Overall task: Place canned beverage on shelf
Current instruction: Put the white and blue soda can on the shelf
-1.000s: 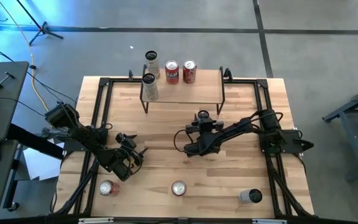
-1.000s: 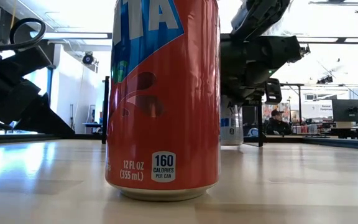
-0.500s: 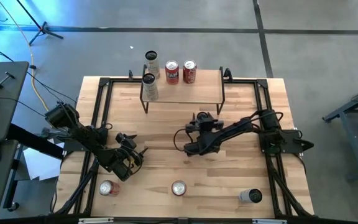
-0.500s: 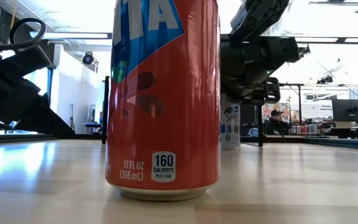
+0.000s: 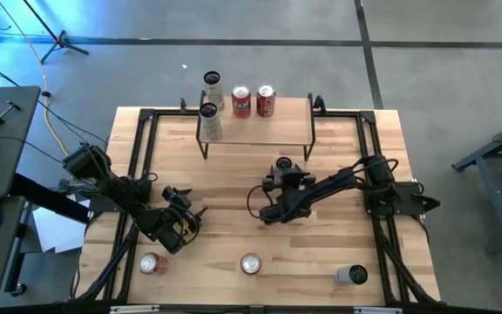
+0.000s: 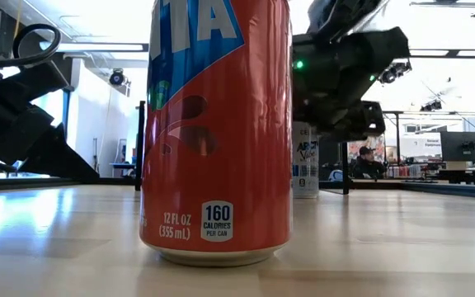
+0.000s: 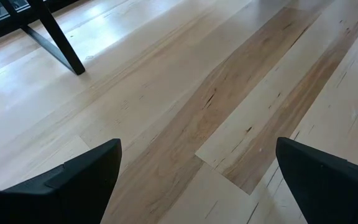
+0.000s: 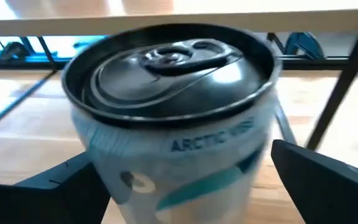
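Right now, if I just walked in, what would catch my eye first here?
Probably the red soda can filling the low view, standing at the table's near edge. Next, the right claw around a white Arctic can mid-table, before the shelf, which already carries four cans at its left.

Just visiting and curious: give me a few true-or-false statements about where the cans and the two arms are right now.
1. Two red cans stand on the shelf. True.
2. The left gripper holds a can. False: its jaws are open and empty over the bare table.
3. The right gripper has a white ARCTIC can directly before it. True.
4. Every can is on the shelf. False: a front red can, for one, stands on the table.
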You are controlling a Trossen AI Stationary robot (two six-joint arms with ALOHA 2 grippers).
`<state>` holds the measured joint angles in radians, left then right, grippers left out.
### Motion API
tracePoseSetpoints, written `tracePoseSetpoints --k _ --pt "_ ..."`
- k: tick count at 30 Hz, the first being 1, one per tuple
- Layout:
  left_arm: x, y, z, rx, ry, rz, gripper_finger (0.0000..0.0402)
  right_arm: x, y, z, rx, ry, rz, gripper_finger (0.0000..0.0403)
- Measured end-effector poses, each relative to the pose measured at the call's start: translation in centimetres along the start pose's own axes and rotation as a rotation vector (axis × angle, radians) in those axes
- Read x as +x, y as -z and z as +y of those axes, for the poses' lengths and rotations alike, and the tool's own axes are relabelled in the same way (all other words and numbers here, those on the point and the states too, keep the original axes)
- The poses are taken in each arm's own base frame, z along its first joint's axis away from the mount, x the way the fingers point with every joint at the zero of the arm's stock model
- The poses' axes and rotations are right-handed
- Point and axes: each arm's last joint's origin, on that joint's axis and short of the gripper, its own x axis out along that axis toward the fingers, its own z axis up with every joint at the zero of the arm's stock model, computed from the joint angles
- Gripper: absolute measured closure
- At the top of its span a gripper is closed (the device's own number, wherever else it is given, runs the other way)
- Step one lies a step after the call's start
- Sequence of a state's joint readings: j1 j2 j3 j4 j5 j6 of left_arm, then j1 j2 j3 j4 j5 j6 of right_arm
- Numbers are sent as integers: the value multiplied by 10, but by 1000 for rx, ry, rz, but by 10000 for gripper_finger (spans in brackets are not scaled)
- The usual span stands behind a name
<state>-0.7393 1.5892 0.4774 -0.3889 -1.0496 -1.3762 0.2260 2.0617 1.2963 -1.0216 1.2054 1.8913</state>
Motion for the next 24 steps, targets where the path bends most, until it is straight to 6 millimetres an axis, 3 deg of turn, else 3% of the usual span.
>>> tracePoseSetpoints --k 8,17,24 --pt "0 0 0 -1 0 0 2 -24 -21 5 -5 26 35 3" --pt "0 0 0 -2 1 0 2 -37 -41 13 -11 71 118 2" --pt "0 0 0 -2 1 0 2 -54 -70 20 -40 115 192 2"
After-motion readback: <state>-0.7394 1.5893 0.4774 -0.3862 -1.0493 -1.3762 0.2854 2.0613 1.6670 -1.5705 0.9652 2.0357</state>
